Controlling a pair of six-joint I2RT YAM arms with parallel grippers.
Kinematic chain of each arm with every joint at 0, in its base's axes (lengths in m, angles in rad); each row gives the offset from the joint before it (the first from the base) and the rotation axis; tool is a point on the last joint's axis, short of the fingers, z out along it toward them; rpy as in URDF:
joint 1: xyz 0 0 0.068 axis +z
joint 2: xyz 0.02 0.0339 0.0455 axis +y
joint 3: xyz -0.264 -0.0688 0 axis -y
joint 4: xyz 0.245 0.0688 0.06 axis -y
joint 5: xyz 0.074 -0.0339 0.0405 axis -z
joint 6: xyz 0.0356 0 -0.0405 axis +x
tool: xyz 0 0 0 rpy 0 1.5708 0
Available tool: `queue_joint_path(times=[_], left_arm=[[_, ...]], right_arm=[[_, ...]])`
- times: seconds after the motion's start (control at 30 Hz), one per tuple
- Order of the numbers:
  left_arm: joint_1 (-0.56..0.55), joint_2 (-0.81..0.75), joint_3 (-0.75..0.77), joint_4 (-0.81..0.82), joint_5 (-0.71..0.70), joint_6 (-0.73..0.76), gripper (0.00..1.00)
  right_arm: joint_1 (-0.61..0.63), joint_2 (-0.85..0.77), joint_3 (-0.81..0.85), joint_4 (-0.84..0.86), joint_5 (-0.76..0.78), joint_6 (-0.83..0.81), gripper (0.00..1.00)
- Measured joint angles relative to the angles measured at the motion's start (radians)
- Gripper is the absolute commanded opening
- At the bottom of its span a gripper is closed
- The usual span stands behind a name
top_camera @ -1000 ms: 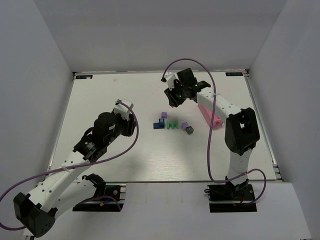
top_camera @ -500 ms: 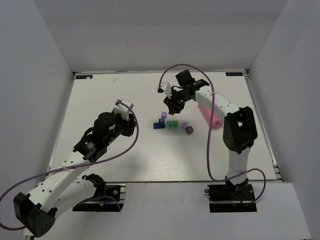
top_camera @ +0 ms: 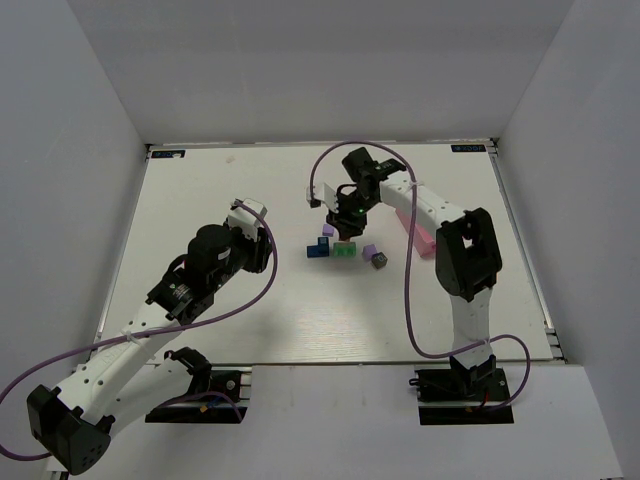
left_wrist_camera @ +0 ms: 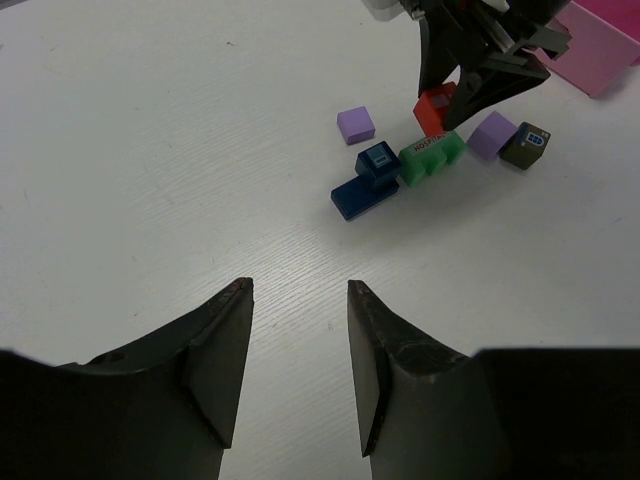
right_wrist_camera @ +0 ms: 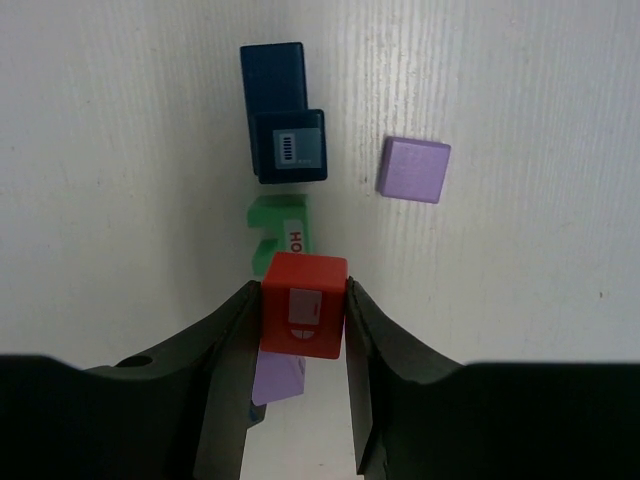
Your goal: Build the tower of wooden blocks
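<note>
**Right hand** (right_wrist_camera: 300, 292) clamps the red block (right_wrist_camera: 303, 318) by two opposite faces, label up. It is poised over the end of the green block (right_wrist_camera: 278, 222) at its 12 o'clock, presumably to stack it. The wood block tower (top_camera: 345, 250) is only a loose cluster at the middle of the counter (top_camera: 230, 190). **Left hand** (left_wrist_camera: 298, 345) hangs open and empty (idle, at the cluster's 9 o'clock). The green block's label reads "HO…", the rest hidden.

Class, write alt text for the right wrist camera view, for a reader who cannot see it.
The right gripper holds a red block, which partly covers a green block on the white table below. Farther off lie stacked dark blue blocks and a purple block.
</note>
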Motion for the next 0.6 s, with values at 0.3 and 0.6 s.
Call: queue_joint_path(times=[0.3, 0.6], left_arm=[[0.0, 0.0, 0.0, 0.0, 0.0, 0.0, 0.53], [0.0, 0.0, 0.0, 0.0, 0.0, 0.0, 0.53]], right_arm=[[0.049, 0.01, 0.008, -0.033, 0.003, -0.06, 0.03], [0.068, 0.045, 0.019, -0.043, 0.025, -0.072, 0.03]])
